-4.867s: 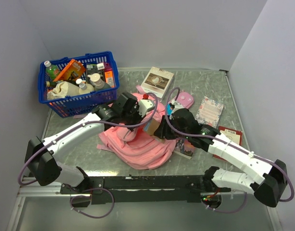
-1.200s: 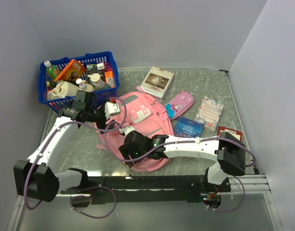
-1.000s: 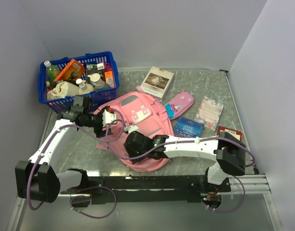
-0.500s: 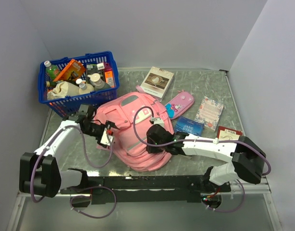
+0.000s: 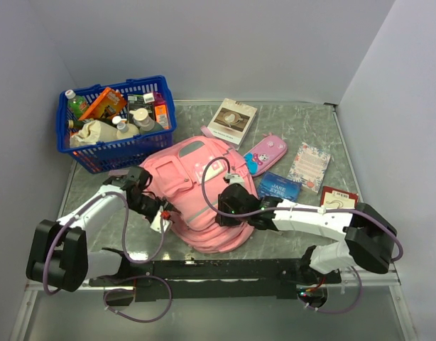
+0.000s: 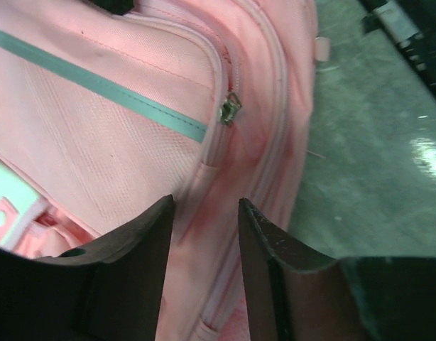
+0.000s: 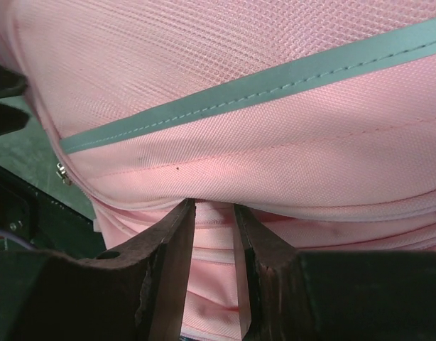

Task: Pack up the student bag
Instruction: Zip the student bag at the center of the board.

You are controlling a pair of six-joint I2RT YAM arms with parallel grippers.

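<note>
The student bag (image 5: 193, 192), a soft pink backpack with a grey stripe, lies front up in the middle of the table. My left gripper (image 5: 160, 214) is at its near-left edge. In the left wrist view my left gripper (image 6: 204, 202) has its jaws part open at the bag's zip seam (image 6: 207, 234), just below a metal zip pull (image 6: 230, 111). My right gripper (image 5: 229, 202) is at the bag's right side. In the right wrist view my right gripper (image 7: 214, 206) pinches a fold of pink fabric (image 7: 214, 284) under the grey stripe (image 7: 275, 78).
A blue basket (image 5: 97, 153) full of bottles and boxes stands at the back left. Right of the bag lie a book (image 5: 232, 121), a pink-and-blue pencil case (image 5: 266, 151), a blue book (image 5: 278, 186), a floral notebook (image 5: 310, 163) and a red item (image 5: 339, 199).
The bag is still in the middle of the table. My left gripper came from over the middle of the bag to the bag's near-left edge. My right gripper came down to the bag.
</note>
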